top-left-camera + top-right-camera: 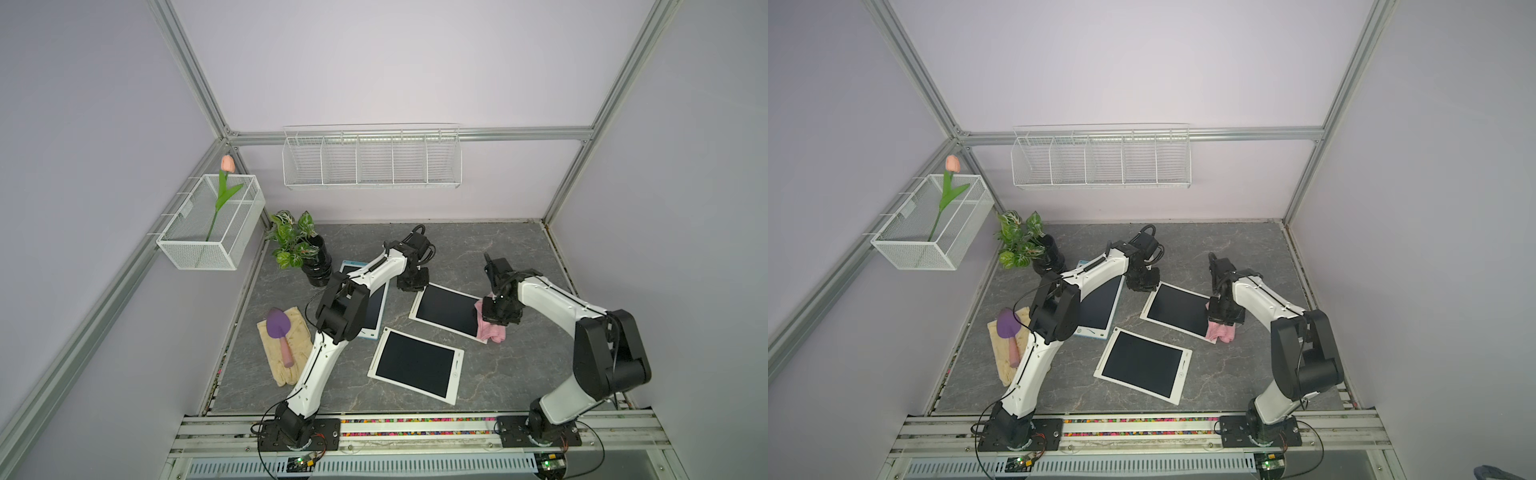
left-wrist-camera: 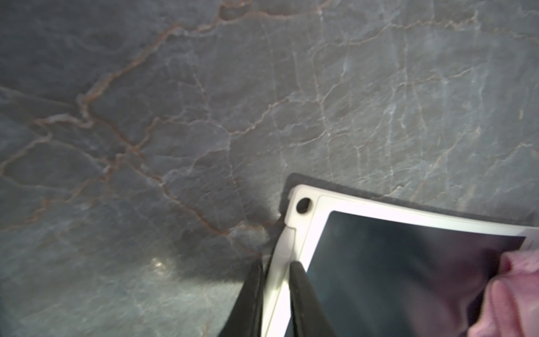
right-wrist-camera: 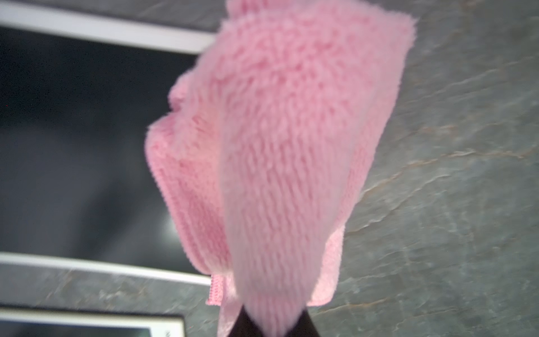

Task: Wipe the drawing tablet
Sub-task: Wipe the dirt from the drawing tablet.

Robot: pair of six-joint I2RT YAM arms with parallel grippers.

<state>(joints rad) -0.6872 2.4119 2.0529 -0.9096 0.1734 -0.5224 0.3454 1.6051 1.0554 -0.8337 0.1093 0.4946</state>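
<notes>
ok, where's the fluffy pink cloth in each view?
Top view: fluffy pink cloth right of centre, on the right end of the farther white-framed, dark-screened drawing tablet.
Top view: same place.
Left wrist: beyond the dark screen, cut by the picture's edge.
Right wrist: close-up, mid-picture, over the tablet's end.
Shared landmark: that tablet.

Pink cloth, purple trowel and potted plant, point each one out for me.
pink cloth (image 1: 492, 331): in a top view, on its lower folds.
purple trowel (image 1: 276, 324): in a top view, on the blade.
potted plant (image 1: 318, 272): in a top view, on the black pot.
</notes>
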